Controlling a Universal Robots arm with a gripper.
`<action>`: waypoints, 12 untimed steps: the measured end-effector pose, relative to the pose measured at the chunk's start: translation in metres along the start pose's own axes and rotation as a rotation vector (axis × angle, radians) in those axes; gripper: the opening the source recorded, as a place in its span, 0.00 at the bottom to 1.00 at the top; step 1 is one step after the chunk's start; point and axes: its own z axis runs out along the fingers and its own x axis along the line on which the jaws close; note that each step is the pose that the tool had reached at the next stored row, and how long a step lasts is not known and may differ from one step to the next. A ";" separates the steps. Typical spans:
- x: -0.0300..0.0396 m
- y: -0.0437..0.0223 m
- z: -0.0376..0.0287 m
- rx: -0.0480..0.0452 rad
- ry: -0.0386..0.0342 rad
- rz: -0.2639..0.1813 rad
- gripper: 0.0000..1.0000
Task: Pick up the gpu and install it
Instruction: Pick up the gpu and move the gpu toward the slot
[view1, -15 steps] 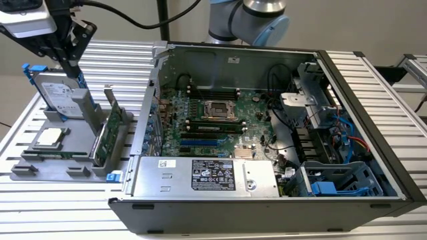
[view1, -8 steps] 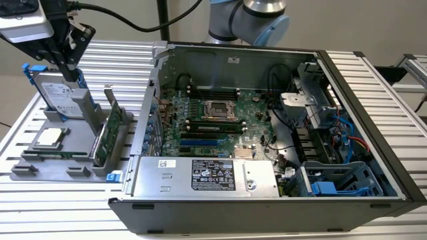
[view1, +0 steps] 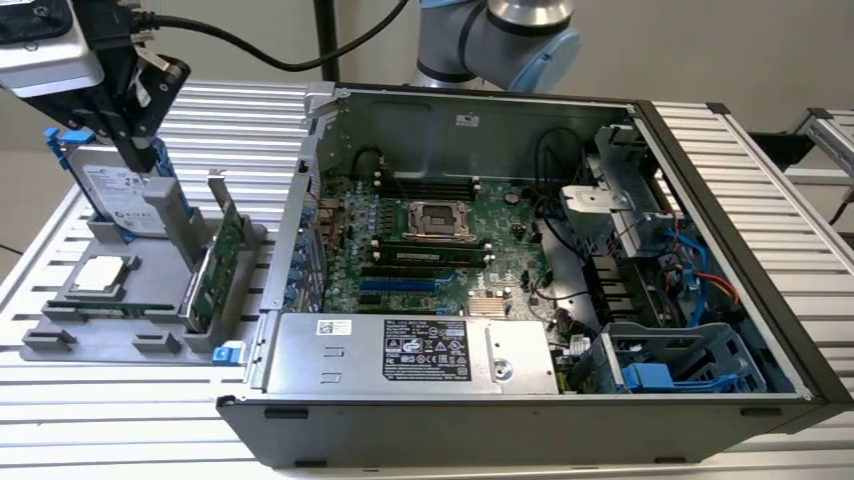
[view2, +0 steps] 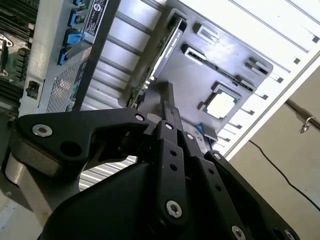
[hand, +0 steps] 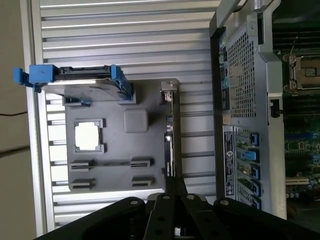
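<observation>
The gpu (view1: 214, 268) is a green card standing on edge in a grey holder tray (view1: 127, 305), at the exterior view's left, with its silver bracket (view1: 218, 200) at the far end. Both wrist views show it edge-on: gpu (hand: 171, 135), gpu (view2: 165, 50). My gripper (view1: 135, 152) hangs well above the tray, roughly over the card. Its black fingers (hand: 172, 186) are pressed together with nothing between them, and their tips (view2: 167, 105) line up with the card's top edge.
The tray also carries a silver hard drive with blue rails (view1: 118, 190) and a square processor chip (view1: 104, 275). Beside it lies the open computer case (view1: 721, 200) with the motherboard (view1: 427, 235), blue slots (view1: 400, 285) and a power supply (view1: 400, 352). The table is ribbed metal (view1: 120, 420).
</observation>
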 end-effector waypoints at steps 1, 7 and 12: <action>-0.0005 -0.0012 0.0000 0.0000 0.0000 0.000 0.00; -0.0036 -0.0088 -0.0004 0.0000 0.0000 0.000 0.00; -0.0046 -0.0118 -0.0005 0.0001 0.0000 0.000 0.00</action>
